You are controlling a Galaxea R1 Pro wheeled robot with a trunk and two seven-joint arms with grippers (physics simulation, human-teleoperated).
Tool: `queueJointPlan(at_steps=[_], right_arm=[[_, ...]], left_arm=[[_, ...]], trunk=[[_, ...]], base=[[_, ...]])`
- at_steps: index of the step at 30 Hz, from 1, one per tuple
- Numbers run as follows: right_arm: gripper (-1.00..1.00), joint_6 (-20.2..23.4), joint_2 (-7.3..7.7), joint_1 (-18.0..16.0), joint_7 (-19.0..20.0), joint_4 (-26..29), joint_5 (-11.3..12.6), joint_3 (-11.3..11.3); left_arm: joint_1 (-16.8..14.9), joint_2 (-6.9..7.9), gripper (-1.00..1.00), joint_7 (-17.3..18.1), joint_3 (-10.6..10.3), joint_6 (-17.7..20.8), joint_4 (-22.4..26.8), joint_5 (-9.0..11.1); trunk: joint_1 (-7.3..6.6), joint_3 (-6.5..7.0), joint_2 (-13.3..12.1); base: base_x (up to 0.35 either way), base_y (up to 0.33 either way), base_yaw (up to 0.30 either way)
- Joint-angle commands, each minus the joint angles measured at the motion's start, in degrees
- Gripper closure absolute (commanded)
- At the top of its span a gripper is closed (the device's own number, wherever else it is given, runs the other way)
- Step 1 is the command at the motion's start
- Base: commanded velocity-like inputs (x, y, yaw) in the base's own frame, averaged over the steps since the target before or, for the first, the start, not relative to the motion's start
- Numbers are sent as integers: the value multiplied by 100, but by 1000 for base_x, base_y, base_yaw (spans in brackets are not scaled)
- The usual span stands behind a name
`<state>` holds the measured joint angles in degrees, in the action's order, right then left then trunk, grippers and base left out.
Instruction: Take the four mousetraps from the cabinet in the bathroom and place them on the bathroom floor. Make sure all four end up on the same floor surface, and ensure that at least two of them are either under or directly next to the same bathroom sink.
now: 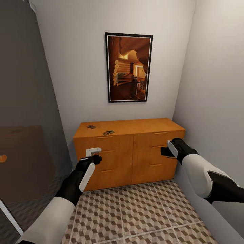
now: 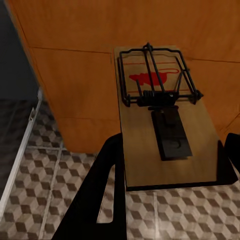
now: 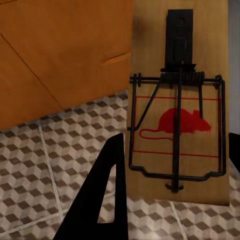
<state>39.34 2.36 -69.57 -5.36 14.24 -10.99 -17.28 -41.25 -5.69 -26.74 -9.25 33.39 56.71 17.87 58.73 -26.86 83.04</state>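
Two mousetraps lie on top of the orange-brown cabinet, near its left end. My left gripper is shut on a third mousetrap, held in front of the cabinet's left drawers above the bathroom floor. My right gripper is shut on another mousetrap with a red mouse print, beside the cabinet's right end. In each wrist view the wooden board sits between the dark fingers. The bathroom sink is out of view.
A framed picture hangs on the wall above the cabinet. A dark glass partition stands at the left, and a pale wall closes the right side close to my right arm. Tiled floor stretches between me and the cabinet.
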Motion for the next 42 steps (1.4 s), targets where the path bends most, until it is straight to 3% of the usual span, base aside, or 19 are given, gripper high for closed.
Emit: queueJointPlan(at_steps=[1, 14, 24, 42], right_arm=[[100, -17, -2, -4, 6, -32, -56, -48], [100, -364, -4, -4, 32, -334, -73, -55], [100, -565, 15, -4, -12, -757, -63, -56], [100, -585, 44, -4, -53, -1015, -56, -57]], left_arm=[[-6, 3, 100, -60, -17, 12, 22, 51], [-5, -3, 100, -55, -32, 194, 429, 86], [-6, -3, 100, 94, -40, 221, 467, 480], [-6, -28, 100, 54, -83, 312, 503, 494]], trunk=[[0, -7, 4], [0, -7, 4], [0, -7, 4], [0, -7, 4]], base=[[0, 0, 245], [0, 0, 92], [0, 0, 2], [-29, 0, 0]])
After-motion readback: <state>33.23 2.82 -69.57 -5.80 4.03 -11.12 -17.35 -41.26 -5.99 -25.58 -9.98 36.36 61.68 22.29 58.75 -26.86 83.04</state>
